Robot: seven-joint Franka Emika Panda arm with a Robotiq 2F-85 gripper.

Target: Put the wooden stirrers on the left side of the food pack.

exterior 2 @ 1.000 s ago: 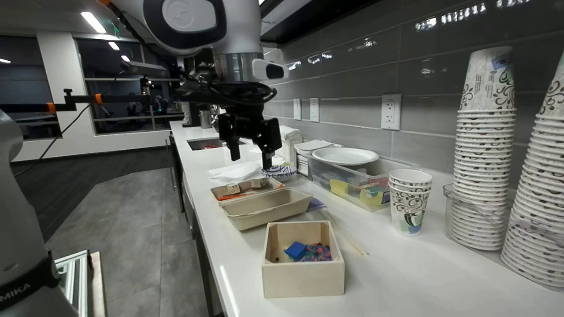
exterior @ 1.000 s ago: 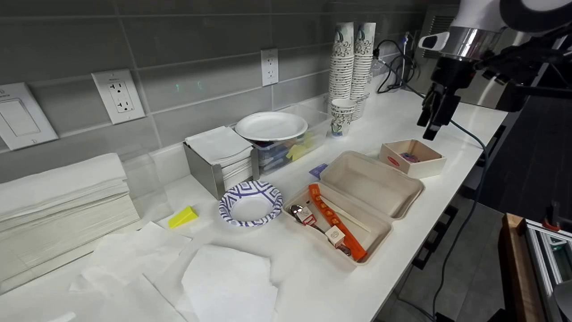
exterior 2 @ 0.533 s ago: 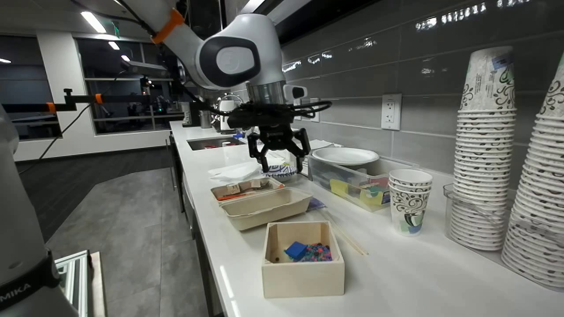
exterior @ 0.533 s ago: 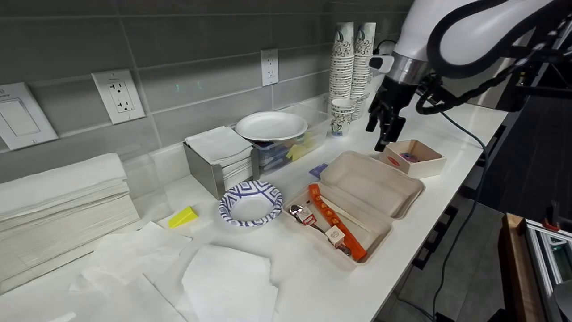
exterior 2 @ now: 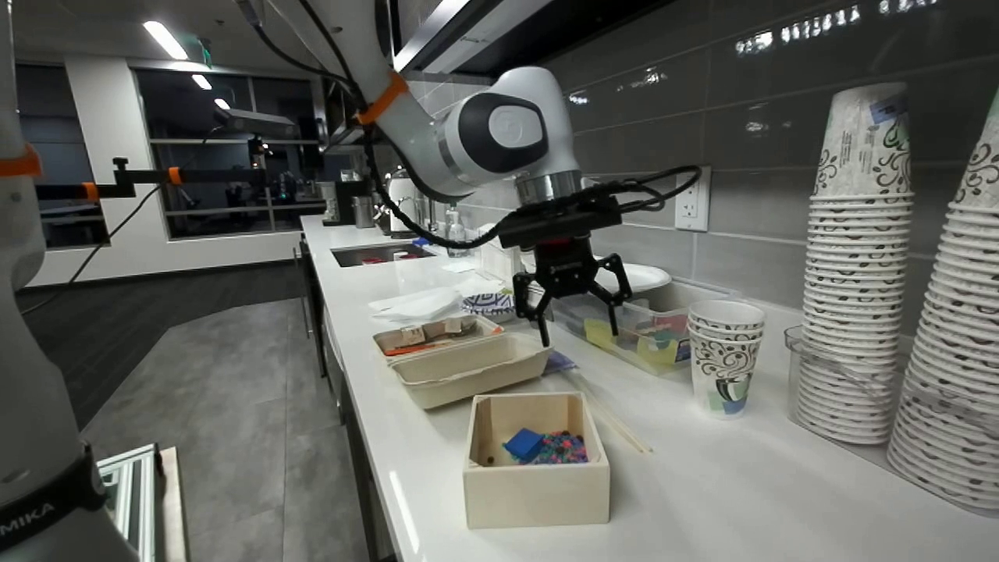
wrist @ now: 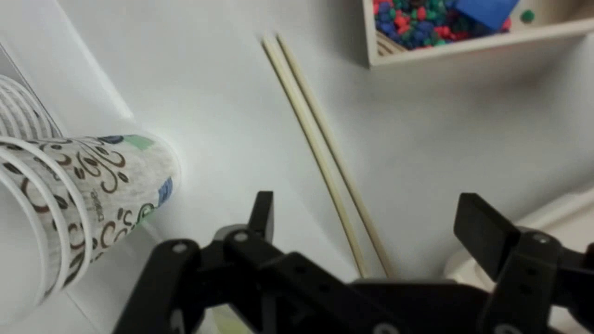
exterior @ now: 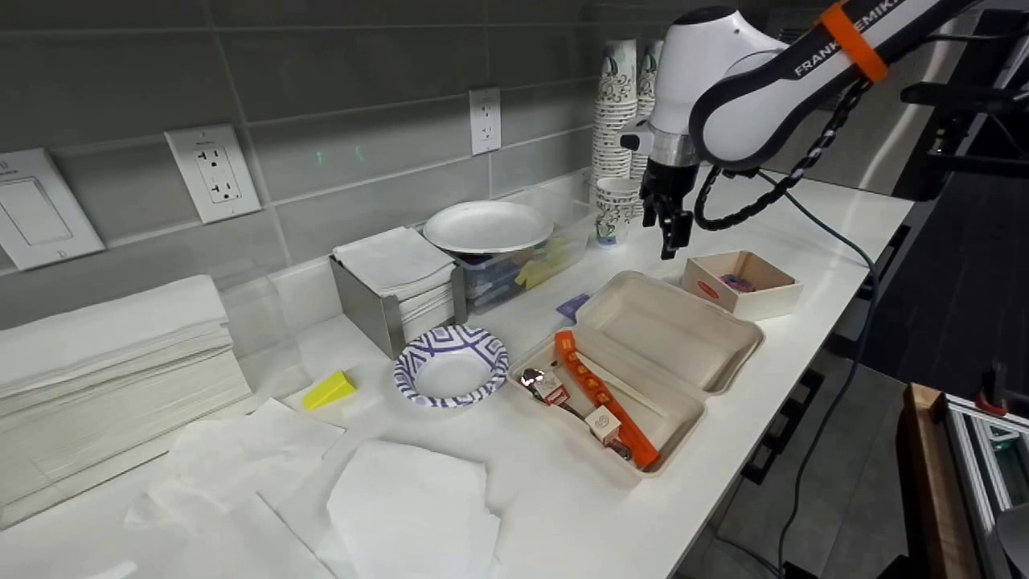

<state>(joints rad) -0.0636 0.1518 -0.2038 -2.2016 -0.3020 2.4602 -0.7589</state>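
Note:
The wooden stirrers are two thin pale sticks lying side by side on the white counter, seen in the wrist view (wrist: 316, 155) and in an exterior view (exterior 2: 613, 417). My gripper (wrist: 366, 197) is open and empty. It hangs above the counter with the near part of the sticks showing between its fingers; the gripper's body hides their lower ends. The gripper shows in both exterior views (exterior: 659, 240) (exterior 2: 580, 338). The food pack (exterior: 671, 334) is a tan takeaway box lying open, also in an exterior view (exterior 2: 468, 378). Its base holds an orange strip, a pale stick and a spoon.
A wooden box (exterior 2: 537, 496) with coloured beads stands beside the pack. White cups (exterior 2: 722, 367), tall cup stacks (exterior 2: 855, 312) and a clear bin (exterior 2: 624, 328) line the wall side. A purple packet (exterior: 572, 305) lies by the lid. A patterned bowl (exterior: 452, 370) is nearby.
The arm has swung toward the wall and come down. My gripper has moved from above the box and counter edge to above the sticks near the cups.

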